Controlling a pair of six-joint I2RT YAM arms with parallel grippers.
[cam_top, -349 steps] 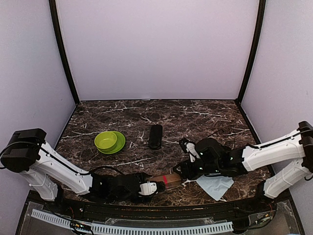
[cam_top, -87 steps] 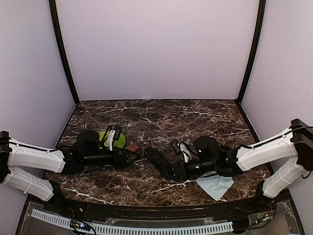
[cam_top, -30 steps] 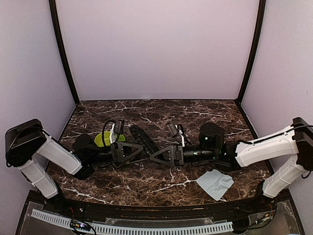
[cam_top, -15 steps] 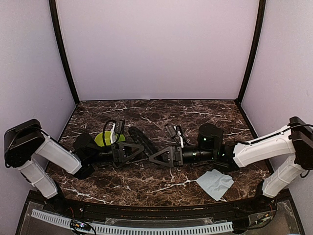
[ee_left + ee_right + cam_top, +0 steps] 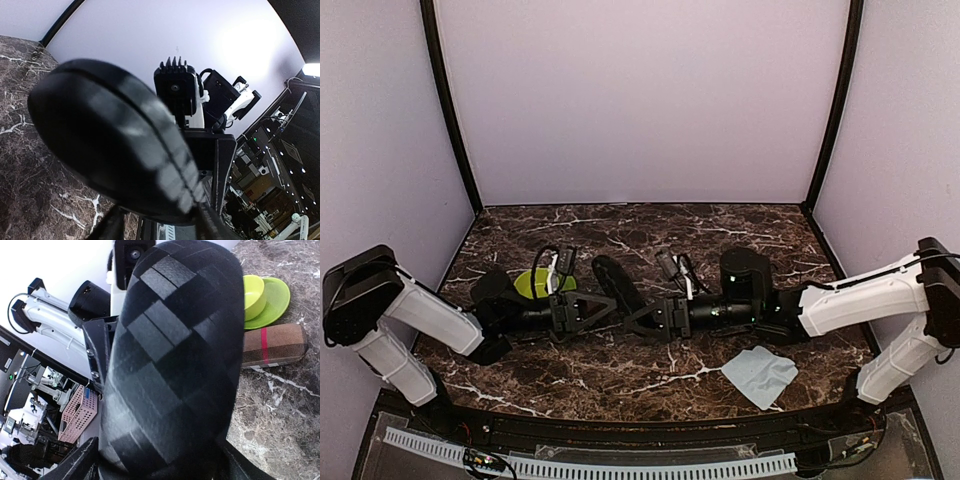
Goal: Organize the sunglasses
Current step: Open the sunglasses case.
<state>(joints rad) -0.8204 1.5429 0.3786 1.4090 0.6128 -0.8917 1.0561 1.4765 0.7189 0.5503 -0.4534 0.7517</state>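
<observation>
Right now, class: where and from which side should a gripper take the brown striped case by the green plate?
Across the narrow middle of the brown striped case, probably from above: it lies flat and oblong, with the green plate close beside one long side.

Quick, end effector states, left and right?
Left end effector: fingers around the black glasses case; firm grip cannot be told.
Right end effector: around the same case; grip cannot be told.

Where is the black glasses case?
In the top view the black case is mid-table between the left end effector and the right end effector, just right of the green bowl.
</observation>
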